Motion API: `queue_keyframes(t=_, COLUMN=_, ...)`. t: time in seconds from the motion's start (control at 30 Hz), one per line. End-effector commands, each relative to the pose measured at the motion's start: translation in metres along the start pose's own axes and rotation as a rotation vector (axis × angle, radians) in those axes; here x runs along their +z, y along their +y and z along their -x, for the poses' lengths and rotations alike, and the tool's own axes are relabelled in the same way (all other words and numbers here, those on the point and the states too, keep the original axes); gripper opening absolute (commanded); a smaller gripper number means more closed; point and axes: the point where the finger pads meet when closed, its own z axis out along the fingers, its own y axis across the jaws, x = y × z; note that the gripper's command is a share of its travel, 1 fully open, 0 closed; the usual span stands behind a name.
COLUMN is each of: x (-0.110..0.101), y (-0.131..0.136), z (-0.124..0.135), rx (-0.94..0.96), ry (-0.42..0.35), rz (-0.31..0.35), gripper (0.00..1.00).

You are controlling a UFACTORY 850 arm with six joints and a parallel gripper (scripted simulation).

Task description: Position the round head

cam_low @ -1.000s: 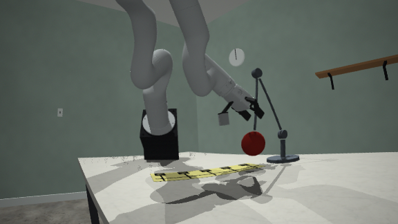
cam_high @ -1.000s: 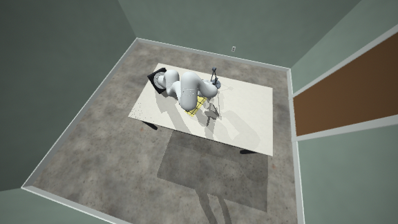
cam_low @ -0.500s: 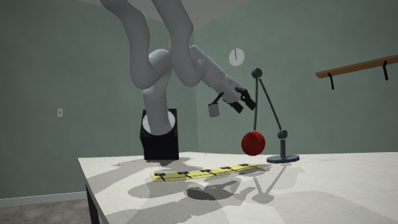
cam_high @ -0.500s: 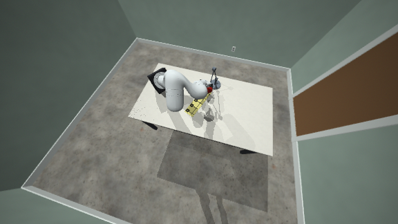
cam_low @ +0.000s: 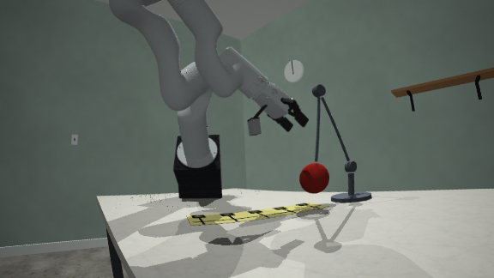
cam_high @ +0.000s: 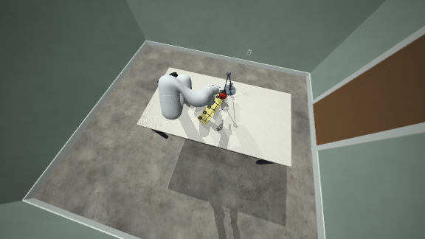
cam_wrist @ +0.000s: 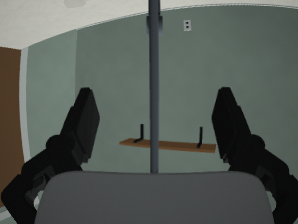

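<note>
Yellow strip (cam_low: pixel 257 213) carries small black number tags at each cross line; too small to read. No brand marks visible anywhere.

End effector (cam_low: pixel 292 117) spread fully wide, gripping nothing, touching nothing. In the wrist view the lamp's thin rod (cam_wrist: pixel 154 90) runs between the fingers, apart from both.

Lamp's red head (cam_low: pixel 314 178) hangs off the worktop (cam_low: pixel 407 232), above the strip end nearest the lamp foot (cam_low: pixel 351 196), toward the worktop's back edge.

Pale grey, smooth tubular arm (cam_low: pixel 194 81) on a black box base (cam_low: pixel 198 180) — black-fingered gripper (cam_low: pixel 295 117), small grey camera block (cam_low: pixel 254 126).
</note>
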Motion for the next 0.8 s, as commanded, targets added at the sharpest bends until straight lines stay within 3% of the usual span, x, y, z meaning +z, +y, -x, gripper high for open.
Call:
queue_keyframes(t=0.0, x=-0.014, y=-0.001, z=0.0, rx=0.0, ry=0.001, rz=0.001, gripper=1.0)
queue_keyframes(t=0.43, x=-0.031, y=-0.002, z=0.001, rx=0.0, ry=0.0, rz=0.0, gripper=1.0)
queue_keyframes(t=0.77, x=-0.028, y=-0.001, z=0.001, rx=0.0, ry=-0.001, rz=0.0, gripper=1.0)
